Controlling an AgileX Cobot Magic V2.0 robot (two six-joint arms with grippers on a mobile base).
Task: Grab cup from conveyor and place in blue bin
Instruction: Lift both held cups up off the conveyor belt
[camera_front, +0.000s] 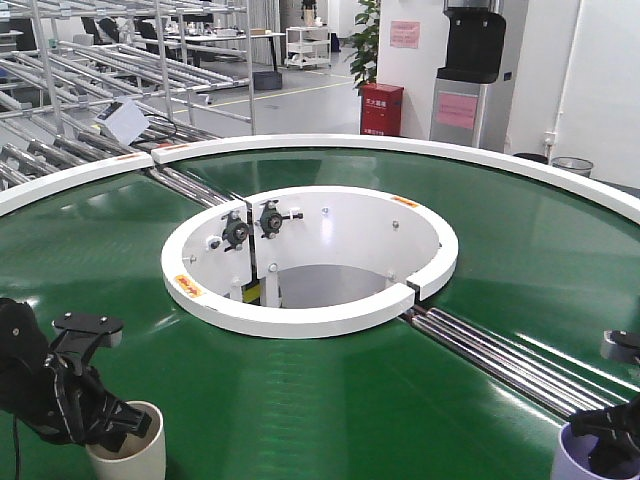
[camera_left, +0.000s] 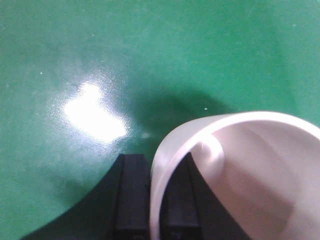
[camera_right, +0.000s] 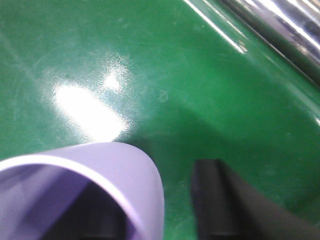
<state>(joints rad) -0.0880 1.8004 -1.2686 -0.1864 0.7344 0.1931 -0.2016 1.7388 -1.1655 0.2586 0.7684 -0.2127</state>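
A cream-white cup (camera_front: 128, 452) stands on the green conveyor (camera_front: 330, 400) at the near left. My left gripper (camera_front: 112, 420) is shut on its rim wall. In the left wrist view the cup's wall (camera_left: 159, 170) is pinched between the two black fingers (camera_left: 132, 195), one outside and one inside. A lilac cup (camera_front: 575, 458) stands at the near right. My right gripper (camera_front: 605, 435) straddles its wall and is open. One finger sits inside the lilac cup (camera_right: 125, 170), and the outer finger (camera_right: 215, 200) stands clear of the wall. The blue bin is out of view.
The white central well (camera_front: 310, 310) opens in the middle of the belt. Steel rollers (camera_front: 500, 355) cross the belt at the right, close to the lilac cup. Metal racks (camera_front: 90, 90), a red cabinet (camera_front: 381, 108) and a water dispenser (camera_front: 470, 70) stand beyond the conveyor.
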